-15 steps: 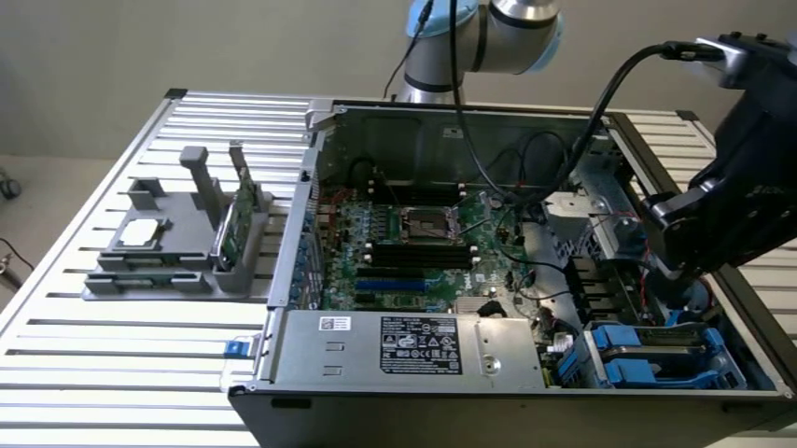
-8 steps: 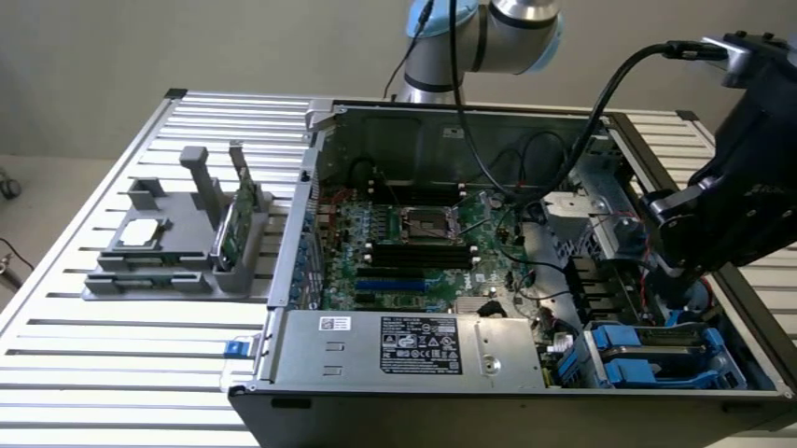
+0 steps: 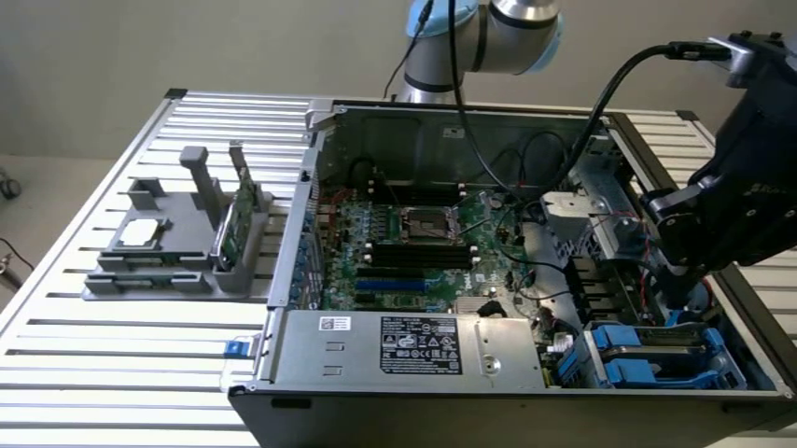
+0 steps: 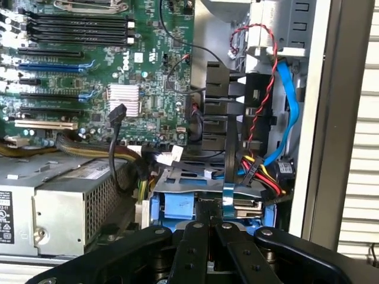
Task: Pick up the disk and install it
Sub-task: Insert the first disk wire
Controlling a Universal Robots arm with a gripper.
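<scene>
I read the fingers (image 4: pixel 208 234) as pressed together, tips low over the drive bay; I can't make out anything pinched between them. The disk (image 4: pixel 190 177) lies just past the tips, its grey top in a blue frame, beside the power supply (image 4: pixel 65 195). Cables (image 4: pixel 260 168) cover its far corner. In the exterior view the fingertips are lost among dark parts inside the computer case (image 3: pixel 498 411).

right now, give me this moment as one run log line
pincer shut | close over disk | disk lying in computer case beside power supply
</scene>
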